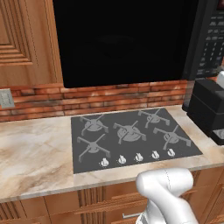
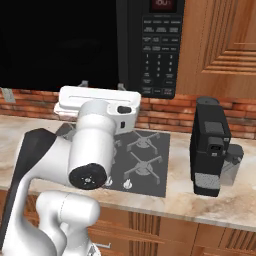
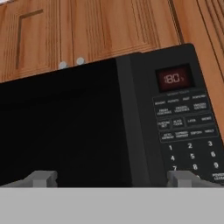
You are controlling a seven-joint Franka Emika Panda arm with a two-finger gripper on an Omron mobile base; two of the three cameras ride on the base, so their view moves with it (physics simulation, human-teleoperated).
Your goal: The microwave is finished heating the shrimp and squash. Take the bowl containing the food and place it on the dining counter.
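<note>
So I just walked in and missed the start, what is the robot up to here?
The white arm is raised in front of the large black microwave above the grey gas cooktop. Its two-finger gripper faces the dark glass door, which looks closed, fingertips spread and holding nothing. A black coffee machine stands beside the cooktop.

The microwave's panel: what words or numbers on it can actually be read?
Red display on the microwave: digits glow, reading "180".
Keypad: "1", "2", "3", "4", "5", "6", "8", "9".
Function buttons: white labels, too small to read.
</note>
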